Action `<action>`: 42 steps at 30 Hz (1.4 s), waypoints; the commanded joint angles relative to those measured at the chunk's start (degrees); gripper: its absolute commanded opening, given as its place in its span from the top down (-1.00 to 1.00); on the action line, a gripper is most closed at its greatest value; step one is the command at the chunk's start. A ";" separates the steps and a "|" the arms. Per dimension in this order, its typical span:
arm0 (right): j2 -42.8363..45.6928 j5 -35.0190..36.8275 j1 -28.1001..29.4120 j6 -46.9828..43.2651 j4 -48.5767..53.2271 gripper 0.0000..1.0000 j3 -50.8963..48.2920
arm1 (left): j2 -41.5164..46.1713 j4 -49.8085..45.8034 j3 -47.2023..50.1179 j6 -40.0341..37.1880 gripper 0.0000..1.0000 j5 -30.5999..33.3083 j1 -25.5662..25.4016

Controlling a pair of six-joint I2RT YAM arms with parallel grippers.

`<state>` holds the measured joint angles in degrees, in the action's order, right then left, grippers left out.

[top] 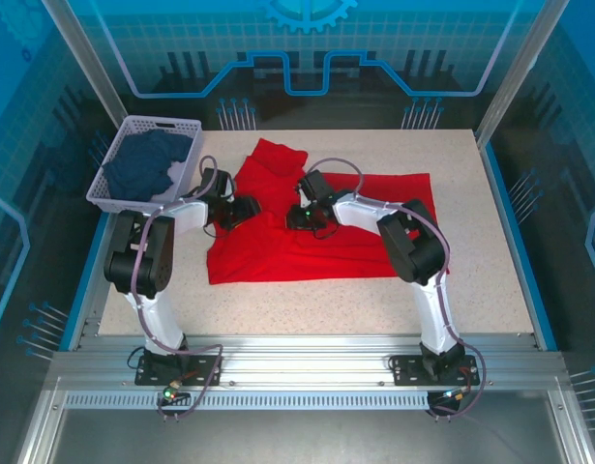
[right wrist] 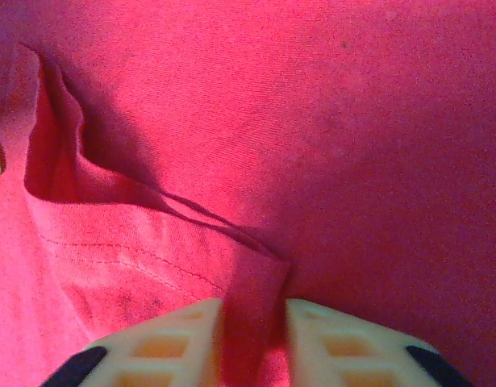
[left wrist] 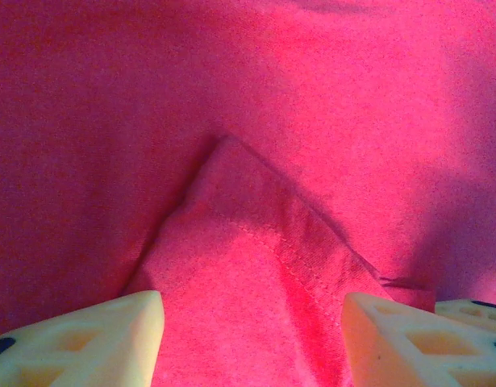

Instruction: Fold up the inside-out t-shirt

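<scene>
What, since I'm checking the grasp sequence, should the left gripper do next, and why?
Probably close the left gripper on the raised peak of the inside-out t-shirt. Its fingers stand apart either side of that peak, while the right gripper closes on a fold, so both would then hold cloth for the fold.

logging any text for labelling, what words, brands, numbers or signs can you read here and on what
No readable text anywhere in these views.
red t-shirt: plain cloth and stitching, no print or legible tag.
basket: no label.
back panel: a gear graphic and line patterns, no words or numbers.
</scene>
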<state>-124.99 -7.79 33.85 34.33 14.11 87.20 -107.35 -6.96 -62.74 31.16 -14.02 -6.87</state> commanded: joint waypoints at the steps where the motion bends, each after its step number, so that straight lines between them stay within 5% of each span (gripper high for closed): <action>1: -1.11 0.39 0.39 -0.15 2.12 0.63 2.83 | -0.76 0.91 1.84 -1.46 -0.23 -1.10 1.11; 9: 2.66 3.92 -2.61 -3.53 5.31 0.77 1.69 | -0.05 0.72 2.55 -2.59 -0.23 -0.22 2.30; 17: 9.30 2.26 -6.49 -8.97 7.37 0.20 -2.63 | 1.19 1.39 0.95 -1.93 -0.25 -2.70 2.39; 23: 19.90 2.99 -15.51 -15.38 11.76 0.07 -14.04 | 4.90 4.42 3.45 1.56 -0.27 -5.99 2.05; 33: 18.02 1.93 -33.77 -14.67 21.43 0.18 -18.62 | 5.51 3.20 9.68 1.11 -0.28 -6.76 -0.42; 42: 24.04 3.99 -35.60 -13.44 25.64 0.24 -28.27 | 15.74 3.38 24.91 2.17 -0.29 -5.78 -0.94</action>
<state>-103.39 -4.73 -1.45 20.32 34.17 62.98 -94.91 0.86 -43.33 32.93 -20.47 -7.46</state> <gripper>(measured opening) 0.380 0.639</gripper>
